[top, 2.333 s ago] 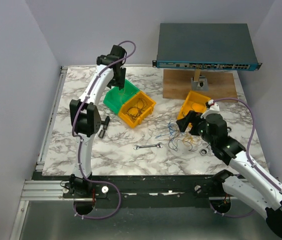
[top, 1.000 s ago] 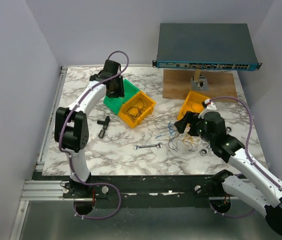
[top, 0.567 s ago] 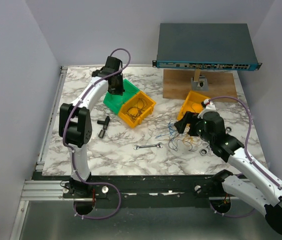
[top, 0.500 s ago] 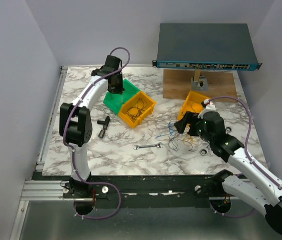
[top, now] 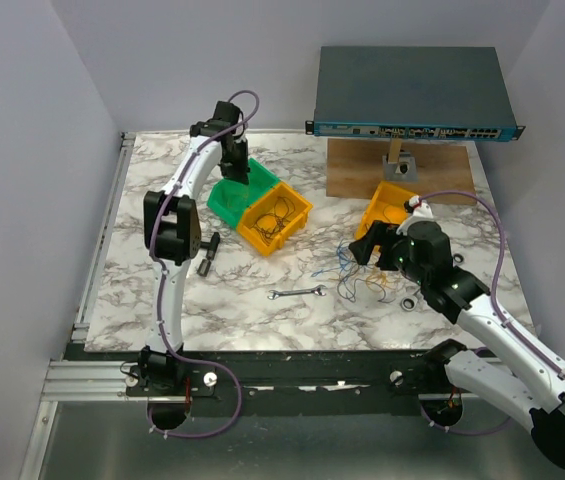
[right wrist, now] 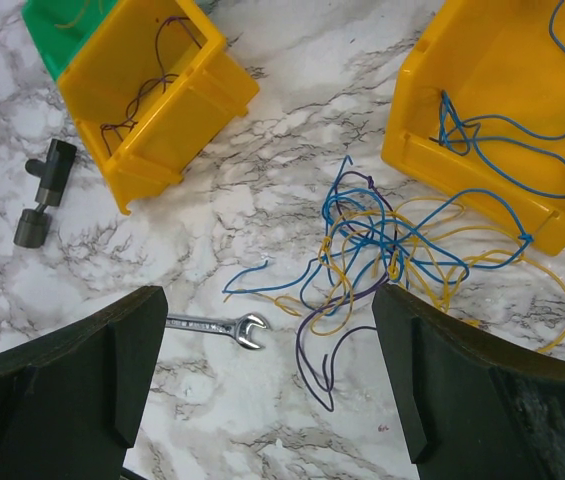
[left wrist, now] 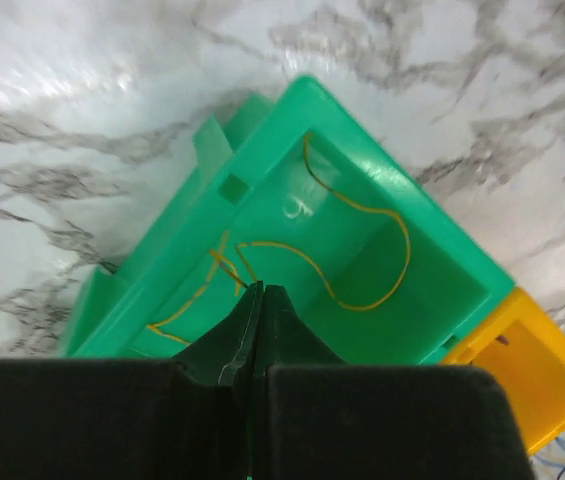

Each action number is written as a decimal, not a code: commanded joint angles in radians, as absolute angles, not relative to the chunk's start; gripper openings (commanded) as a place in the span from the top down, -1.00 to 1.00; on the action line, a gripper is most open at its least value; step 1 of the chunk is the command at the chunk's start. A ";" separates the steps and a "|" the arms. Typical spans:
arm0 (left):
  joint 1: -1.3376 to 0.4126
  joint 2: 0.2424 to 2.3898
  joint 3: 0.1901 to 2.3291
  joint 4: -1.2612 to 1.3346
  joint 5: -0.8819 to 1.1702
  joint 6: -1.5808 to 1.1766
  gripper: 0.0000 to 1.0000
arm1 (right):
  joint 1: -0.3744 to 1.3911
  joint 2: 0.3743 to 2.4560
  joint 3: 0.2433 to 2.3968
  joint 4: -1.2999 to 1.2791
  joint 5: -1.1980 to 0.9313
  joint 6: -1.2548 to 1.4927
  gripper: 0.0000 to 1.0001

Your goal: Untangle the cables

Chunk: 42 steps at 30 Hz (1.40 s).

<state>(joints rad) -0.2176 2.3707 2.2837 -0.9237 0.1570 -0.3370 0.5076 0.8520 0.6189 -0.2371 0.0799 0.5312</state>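
A tangle of thin blue, yellow and dark purple cables [right wrist: 382,240] lies on the marble table right of centre [top: 362,275]. My right gripper [right wrist: 270,300] hovers just above and beside it [top: 372,248], jaws wide open and nothing between them. More blue cables [right wrist: 502,140] lie in a tipped yellow bin [top: 387,195]. My left gripper [left wrist: 259,290] hangs over the green bin [left wrist: 442,270] at the back left [top: 234,172], jaws pressed together. A yellow cable [left wrist: 362,250] curls on that bin's floor, one end passing close by the tips.
A second yellow bin [top: 297,215] holding dark cables [right wrist: 152,80] adjoins the green bin [top: 224,203]. A silver wrench [top: 297,293] and a black T-shaped part [top: 207,250] lie on the table. A network switch [top: 412,90] rests on a wooden block [top: 362,170] at the back.
My left gripper's jaws have come together over the green bin, and that arm's elbow has swung right. The right arm and the tangle have not moved.
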 commanded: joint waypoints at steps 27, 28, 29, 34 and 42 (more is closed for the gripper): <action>-0.347 1.856 1.759 -0.739 0.205 -0.310 -0.01 | 0.507 0.984 0.663 -0.403 0.223 0.665 -0.84; -0.351 1.817 1.721 -0.716 0.210 -0.315 -0.13 | 0.506 0.985 0.647 -0.388 0.231 0.676 -0.79; -0.354 1.786 1.692 -0.695 0.215 -0.317 -0.20 | 0.507 0.987 0.624 -0.361 0.229 0.684 -0.75; -0.382 1.601 1.545 -0.633 0.197 -0.321 -0.49 | 0.502 1.080 0.595 -0.302 0.243 0.712 -0.55; -0.527 1.285 1.174 -0.408 0.165 -0.352 -0.61 | 0.501 1.156 0.549 -0.194 0.343 0.680 -0.23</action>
<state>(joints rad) -0.4564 1.4139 1.3376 -0.5720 0.1925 -0.3298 0.5064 1.1465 0.5823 -0.2783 0.2478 0.6838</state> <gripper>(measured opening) 0.801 0.650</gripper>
